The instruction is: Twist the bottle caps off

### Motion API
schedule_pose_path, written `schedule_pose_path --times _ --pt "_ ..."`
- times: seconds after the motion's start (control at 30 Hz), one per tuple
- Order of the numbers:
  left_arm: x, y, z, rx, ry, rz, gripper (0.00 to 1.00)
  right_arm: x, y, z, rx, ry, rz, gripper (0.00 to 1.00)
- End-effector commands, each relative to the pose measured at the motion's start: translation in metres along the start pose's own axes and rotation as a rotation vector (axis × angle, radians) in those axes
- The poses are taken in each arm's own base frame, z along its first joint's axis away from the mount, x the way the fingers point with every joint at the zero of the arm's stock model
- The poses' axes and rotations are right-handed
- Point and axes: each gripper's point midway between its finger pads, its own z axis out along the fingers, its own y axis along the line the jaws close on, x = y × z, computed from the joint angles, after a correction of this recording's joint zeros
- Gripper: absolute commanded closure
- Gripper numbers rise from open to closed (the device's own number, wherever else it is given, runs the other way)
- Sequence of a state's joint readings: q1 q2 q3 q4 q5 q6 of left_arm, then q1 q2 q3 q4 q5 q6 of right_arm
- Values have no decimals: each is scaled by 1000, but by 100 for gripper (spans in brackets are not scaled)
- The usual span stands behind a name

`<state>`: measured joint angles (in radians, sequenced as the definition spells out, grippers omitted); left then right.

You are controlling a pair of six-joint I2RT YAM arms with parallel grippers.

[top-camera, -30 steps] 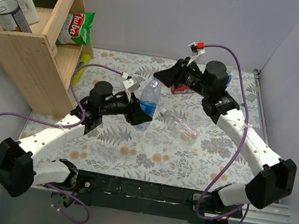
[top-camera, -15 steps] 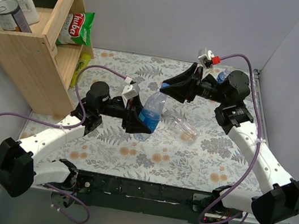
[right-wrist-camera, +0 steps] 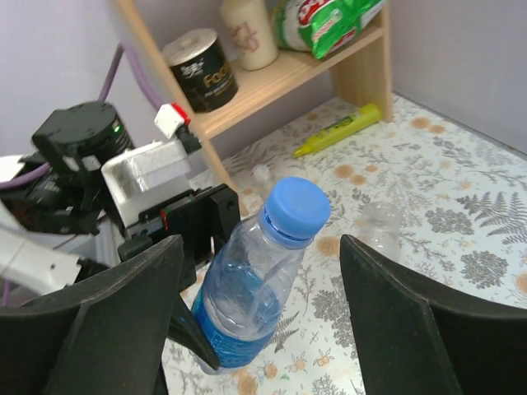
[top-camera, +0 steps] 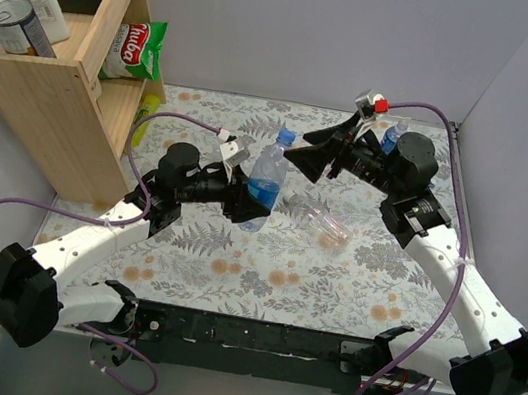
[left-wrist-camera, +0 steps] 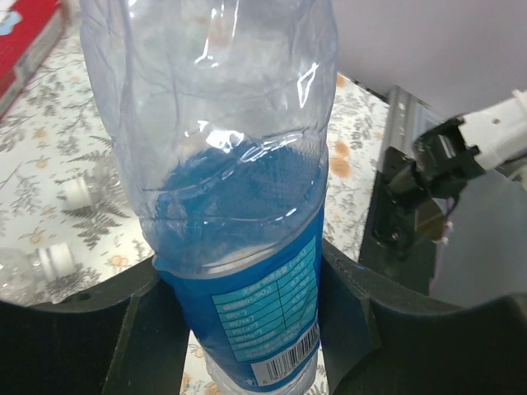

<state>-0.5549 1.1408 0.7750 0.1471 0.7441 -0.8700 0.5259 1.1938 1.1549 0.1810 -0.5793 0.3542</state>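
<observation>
Right gripper (right-wrist-camera: 262,240) has just sprung wide, jaws now flanking the blue cap (right-wrist-camera: 295,207) without touching. It still tops the bottle (right-wrist-camera: 239,304) clamped by the left gripper (left-wrist-camera: 251,313), so probably another twist follows.

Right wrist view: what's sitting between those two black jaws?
A blue cap on the bottle that the left gripper holds. It sits in the open gap, touching neither jaw. The right wrist view shows it.
</observation>
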Motion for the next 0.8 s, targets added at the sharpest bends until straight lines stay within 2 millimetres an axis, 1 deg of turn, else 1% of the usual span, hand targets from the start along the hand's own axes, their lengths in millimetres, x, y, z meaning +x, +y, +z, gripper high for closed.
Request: schedule_pose_path --times 0.0,0.03,0.07,0.1,0.13,0.2,0.23,0.3,0.6,0.77 --pt "-17 22 -3 -159 -24 55 59 -24 -12 5 189 -107 23 19" --pt "-18 26 -3 -179 -25 57 59 -22 -14 10 204 -99 26 21" --pt "-18 25 -4 -181 -24 61 59 -17 -15 13 219 -82 36 23" --pt "-18 26 -4 -187 -25 62 59 -24 -16 15 240 -97 33 24" --pt "-18 25 -4 -186 -26 66 59 -20 -20 18 251 -85 42 27" --pt "-19 25 -4 -190 -27 68 59 -21 -20 23 264 -77 52 29" --pt "-18 25 -4 -192 -26 70 59 -18 -23 26 271 -68 58 30" --pt "-18 25 -4 -194 -23 73 59 -18 -20 29 258 -67 54 32" --pt "-17 24 -3 -196 -13 88 59 -17 -21 42 235 -46 56 35" --pt "-13 23 -1 -188 4 93 59 -22 -19 47 215 -58 50 37"
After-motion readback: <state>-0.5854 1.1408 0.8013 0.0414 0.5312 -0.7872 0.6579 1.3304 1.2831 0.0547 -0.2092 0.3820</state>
